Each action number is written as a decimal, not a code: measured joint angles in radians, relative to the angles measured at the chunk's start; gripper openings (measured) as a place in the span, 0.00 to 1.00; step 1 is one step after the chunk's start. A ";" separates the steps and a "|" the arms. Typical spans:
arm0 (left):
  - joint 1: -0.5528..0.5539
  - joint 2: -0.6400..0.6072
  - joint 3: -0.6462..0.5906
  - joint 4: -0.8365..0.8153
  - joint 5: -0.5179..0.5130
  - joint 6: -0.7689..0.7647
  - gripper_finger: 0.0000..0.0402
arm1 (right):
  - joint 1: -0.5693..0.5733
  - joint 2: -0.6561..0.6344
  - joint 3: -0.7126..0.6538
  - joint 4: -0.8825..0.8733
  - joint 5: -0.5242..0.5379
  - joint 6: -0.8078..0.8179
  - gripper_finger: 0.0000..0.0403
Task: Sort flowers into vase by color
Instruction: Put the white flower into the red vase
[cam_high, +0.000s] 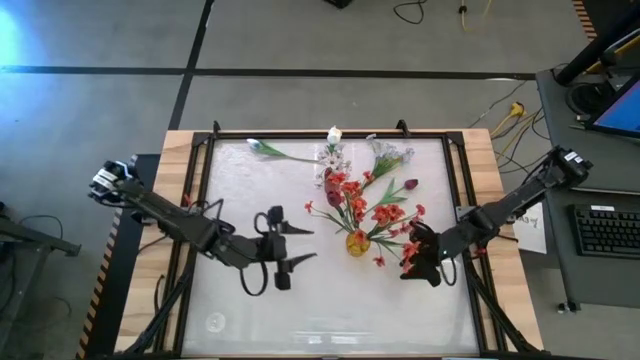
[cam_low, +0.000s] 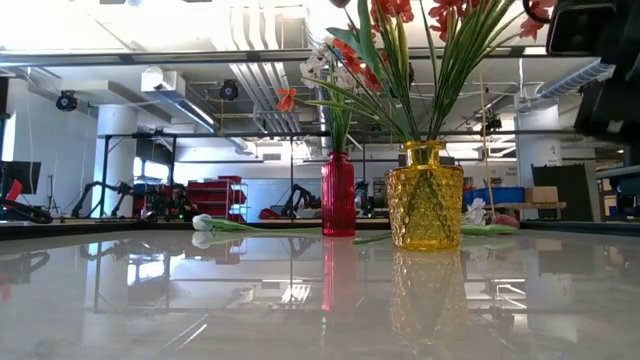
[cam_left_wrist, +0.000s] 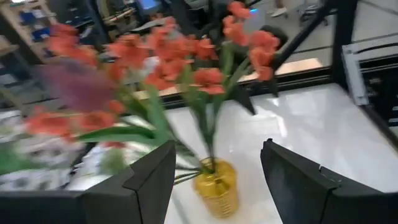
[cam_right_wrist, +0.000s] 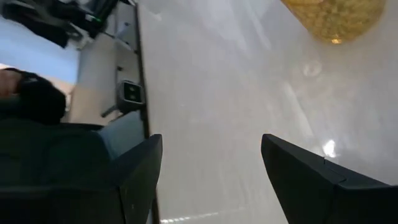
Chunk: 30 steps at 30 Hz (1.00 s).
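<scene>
A yellow glass vase (cam_high: 358, 243) stands on the glossy white desk (cam_high: 330, 310), right of centre, and holds a spread of red-orange blossom clusters (cam_high: 372, 208) on green stems. In the low view this vase (cam_low: 425, 195) is nearer the camera, with a slim red vase (cam_low: 338, 195) behind it and to its left; the red vase also carries a few stems. In the high view the red vase (cam_high: 333, 186) sits just beyond the yellow one, toward the far edge.

Along the far side of the desk lie loose flowers: a white tulip (cam_high: 258, 147) with its long green stem at far centre-left, and a pale spray (cam_high: 392, 153) further right. A dark red tulip (cam_high: 410, 185) shows at the right fringe of the bouquet.

The left tool (cam_high: 283, 247) hovers over the desk centre, left of the yellow vase, its fingers spread wide apart and holding nothing. In its wrist view the two dark fingers (cam_left_wrist: 149, 180) frame the yellow vase (cam_left_wrist: 217, 190) and its blossoms.

The right tool (cam_high: 419, 258) sits just right of the yellow vase, close to the red-orange blossoms at that side. Its fingers (cam_right_wrist: 140, 174) also stand wide apart with nothing between them, the vase base (cam_right_wrist: 336, 18) just ahead.
</scene>
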 joint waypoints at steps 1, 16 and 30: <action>0.000 -0.018 0.000 -0.023 -0.020 -0.001 0.55 | 0.000 -0.015 0.000 0.001 -0.004 0.000 0.66; 0.003 -0.117 0.000 -0.230 -0.883 -0.003 0.55 | 0.004 -0.198 0.000 -0.352 0.020 0.225 0.63; 0.543 -0.222 -0.001 -0.699 0.588 0.058 0.37 | 0.004 -0.195 0.000 -0.304 -0.009 0.212 0.62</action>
